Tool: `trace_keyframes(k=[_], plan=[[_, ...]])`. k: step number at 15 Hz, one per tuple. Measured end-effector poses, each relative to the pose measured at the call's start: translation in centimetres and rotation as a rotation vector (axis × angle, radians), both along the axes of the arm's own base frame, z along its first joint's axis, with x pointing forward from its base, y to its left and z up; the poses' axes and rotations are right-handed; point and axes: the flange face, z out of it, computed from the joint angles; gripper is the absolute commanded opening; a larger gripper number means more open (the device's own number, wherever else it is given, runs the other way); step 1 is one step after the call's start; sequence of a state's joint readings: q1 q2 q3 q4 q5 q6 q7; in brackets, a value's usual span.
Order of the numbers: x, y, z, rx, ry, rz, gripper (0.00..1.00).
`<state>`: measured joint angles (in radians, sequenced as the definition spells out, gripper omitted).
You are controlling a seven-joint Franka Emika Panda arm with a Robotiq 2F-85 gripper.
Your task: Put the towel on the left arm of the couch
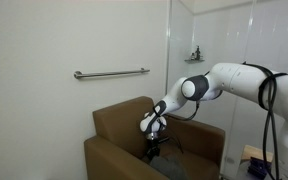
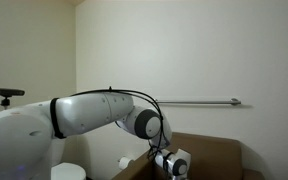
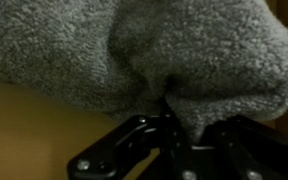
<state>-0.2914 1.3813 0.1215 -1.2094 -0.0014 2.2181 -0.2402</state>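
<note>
The couch hems the seat with its back and both arms; above them air is free up to the grab rail on the far wall.

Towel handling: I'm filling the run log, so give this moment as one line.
end effector shut on towel | low over couch seat | towel not yet on couch arm
</note>
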Motion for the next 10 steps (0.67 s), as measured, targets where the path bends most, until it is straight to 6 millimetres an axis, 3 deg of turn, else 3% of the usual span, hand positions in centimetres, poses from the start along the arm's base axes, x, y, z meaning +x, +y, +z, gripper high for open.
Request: trace_keyframes(k=[5,10], plan=[[0.6,-0.9,1.6,0.000,-0.018,-0.004,0.05],[1.2,-2.9,7.4,-0.048,-0.067,-0.001,0.05]])
